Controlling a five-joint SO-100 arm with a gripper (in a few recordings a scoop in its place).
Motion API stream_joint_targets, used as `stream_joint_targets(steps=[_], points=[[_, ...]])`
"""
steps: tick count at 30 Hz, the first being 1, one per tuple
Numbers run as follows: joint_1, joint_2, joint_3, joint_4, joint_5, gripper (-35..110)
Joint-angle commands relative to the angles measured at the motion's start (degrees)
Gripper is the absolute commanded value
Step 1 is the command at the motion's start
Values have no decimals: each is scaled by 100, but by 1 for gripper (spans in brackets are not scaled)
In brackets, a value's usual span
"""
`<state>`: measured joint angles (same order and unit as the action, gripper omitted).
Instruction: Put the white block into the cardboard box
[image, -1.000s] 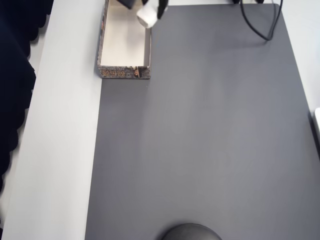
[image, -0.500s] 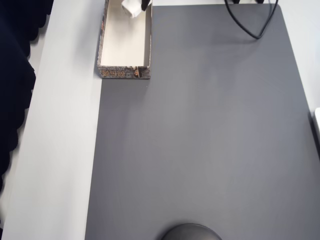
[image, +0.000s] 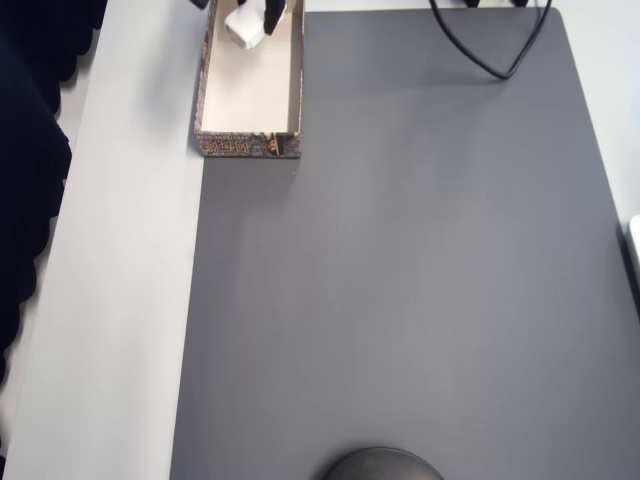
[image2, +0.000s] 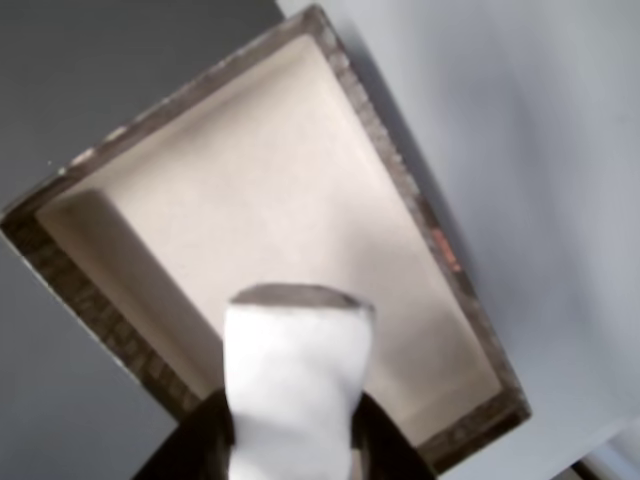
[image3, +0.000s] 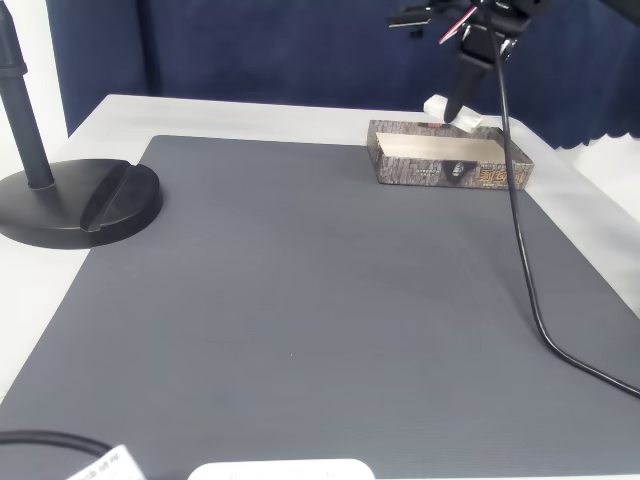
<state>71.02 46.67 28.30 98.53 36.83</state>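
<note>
The white block (image: 243, 26) hangs over the far end of the cardboard box (image: 215, 143), and my gripper (image: 248, 18) is shut on it. In the wrist view the block (image2: 296, 380) stands upright between two dark fingers (image2: 385, 440), above the cream floor of the box (image2: 270, 190). In the fixed view the gripper (image3: 455, 113) points down over the back of the box (image3: 410, 168), with white showing on both sides of the near finger. Nothing lies inside the box.
The box sits at the corner of a dark grey mat (image: 400, 300), beside a pale table strip (image: 120, 300). A black cable (image: 480, 55) loops over the mat. A round black stand base (image3: 80, 200) stands at the left, and a white object (image3: 280, 468) lies at the near edge.
My gripper has carried the white block leftward in the overhead view, from above the box's right wall to over its inside. The cable has followed it.
</note>
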Motion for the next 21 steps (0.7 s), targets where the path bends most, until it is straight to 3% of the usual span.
stream_joint_targets(steps=[1, 9, 21], points=[[35, 62, -387, 35, 290, -1], [0, 62, -246, 35, 650, -2], [26, 70, -325, 35, 3226, -2]])
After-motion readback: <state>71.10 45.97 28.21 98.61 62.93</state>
